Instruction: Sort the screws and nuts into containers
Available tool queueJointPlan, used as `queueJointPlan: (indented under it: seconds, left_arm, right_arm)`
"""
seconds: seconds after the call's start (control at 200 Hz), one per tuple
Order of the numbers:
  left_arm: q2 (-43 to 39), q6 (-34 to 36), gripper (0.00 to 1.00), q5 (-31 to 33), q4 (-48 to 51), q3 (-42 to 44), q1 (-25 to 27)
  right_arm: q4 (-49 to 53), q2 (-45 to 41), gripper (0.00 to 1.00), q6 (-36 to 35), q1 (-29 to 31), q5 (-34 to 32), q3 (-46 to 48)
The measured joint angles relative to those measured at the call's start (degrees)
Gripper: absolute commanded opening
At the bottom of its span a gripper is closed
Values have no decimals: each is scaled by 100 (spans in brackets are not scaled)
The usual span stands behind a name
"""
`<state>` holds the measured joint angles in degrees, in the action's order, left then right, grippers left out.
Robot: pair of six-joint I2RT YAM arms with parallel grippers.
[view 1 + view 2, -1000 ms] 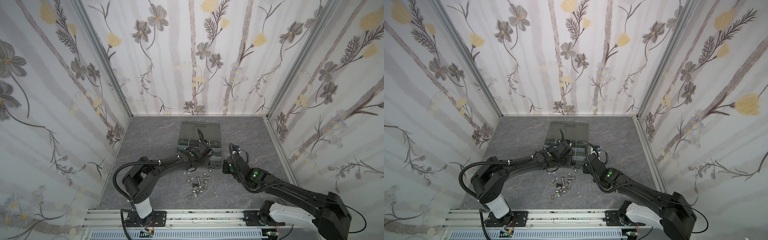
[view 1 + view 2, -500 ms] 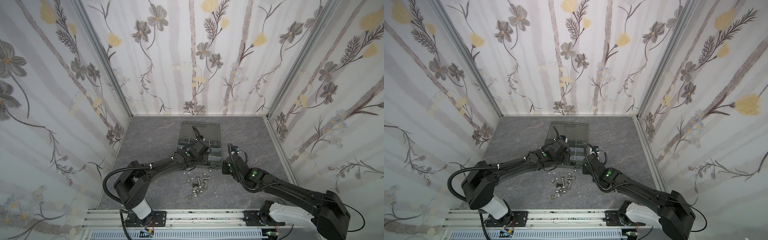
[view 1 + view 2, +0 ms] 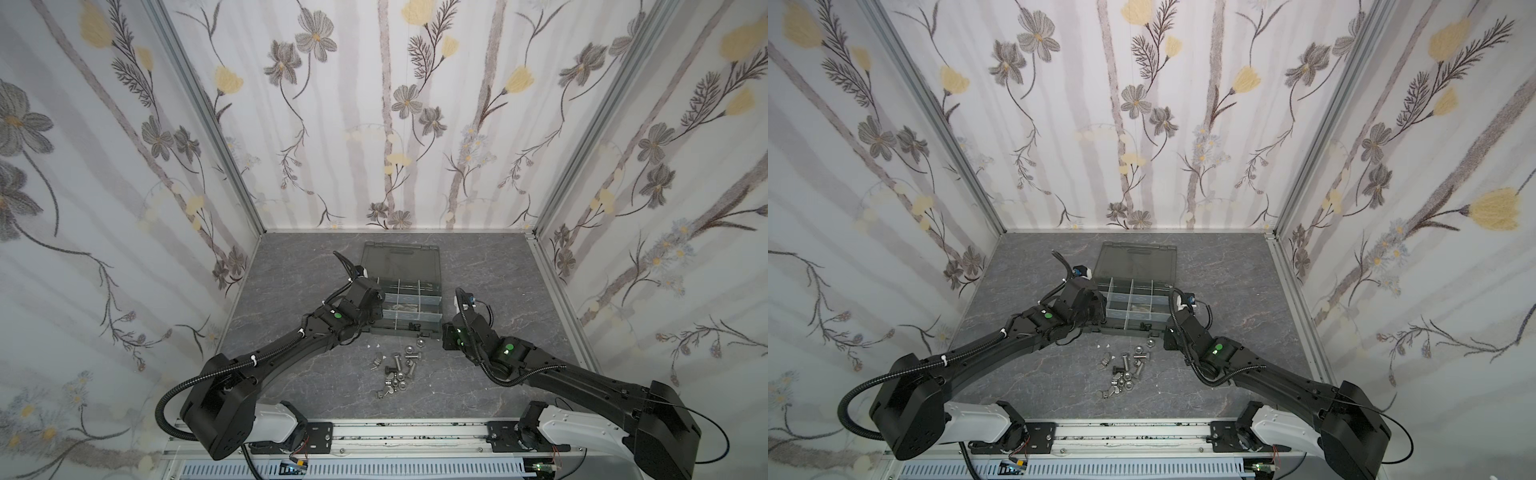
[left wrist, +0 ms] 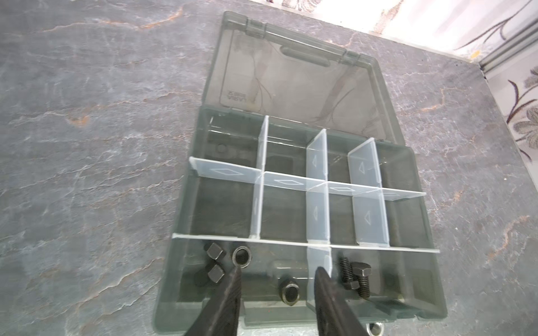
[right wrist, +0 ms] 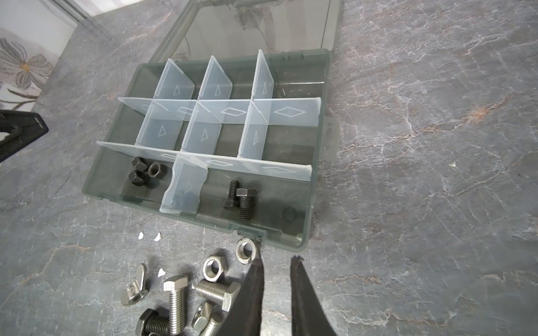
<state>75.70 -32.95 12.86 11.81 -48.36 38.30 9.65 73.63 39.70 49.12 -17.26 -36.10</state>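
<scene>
Left wrist view: my left fingers (image 4: pixel 278 270) stand moderately wide over the front-left compartment (image 4: pixel 262 279) of the organiser case (image 4: pixel 179 256) and grip nothing. Four black nuts (image 4: pixel 215 273) lie on its floor, one of them right below the gap. Beyond the short divider (image 4: pixel 318 256), two black screws (image 4: pixel 361 279) lie touching in the front-right compartment (image 4: pixel 407 276). The lid (image 4: pixel 291 72) lies open behind the case.

In both top views a loose silver heap (image 3: pixel 395 370) (image 3: pixel 1125 370) sits on the desk (image 3: pixel 291 374) just in front of the case, between my arms.

In the right wrist view that heap shows silver screws (image 5: pixel 174 302) and silver nuts (image 5: pixel 214 269). My right fingers (image 5: pixel 276 261) are narrow with nothing between them, low over bare desk near the case's front corner. One tip is right beside a silver nut; I cannot tell whether it touches.
</scene>
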Motion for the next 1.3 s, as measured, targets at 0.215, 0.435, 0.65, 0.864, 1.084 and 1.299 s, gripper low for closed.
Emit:
queueJointPlan:
  seconds: [0.215,0.435,0.65,0.864,1.084,1.299]
  left_arm:
    - [-695,-282,45,-2,-83,734,-271]
    - [-1215,-501,46,0,-125,1198,-372]
    - [-1419,-649,46,-2,-136,1434,-415]
    - [-1432,-673,46,-2,-138,1462,-428]
    - [-1438,-758,46,-9,-166,1519,-439]
    - [-1471,-800,46,-9,-175,1550,-439]
  right_arm:
    - [9,890,23,-555,457,400,-688]
    - [111,1862,24,-1178,984,826,-1499]
    - [131,2531,25,-1672,1268,1510,-1777]
    - [404,2911,25,-2140,1401,1711,-2009]
    - [708,3185,26,-2527,1582,1733,-2186]
    - [955,3276,31,-2741,1641,1668,-2317]
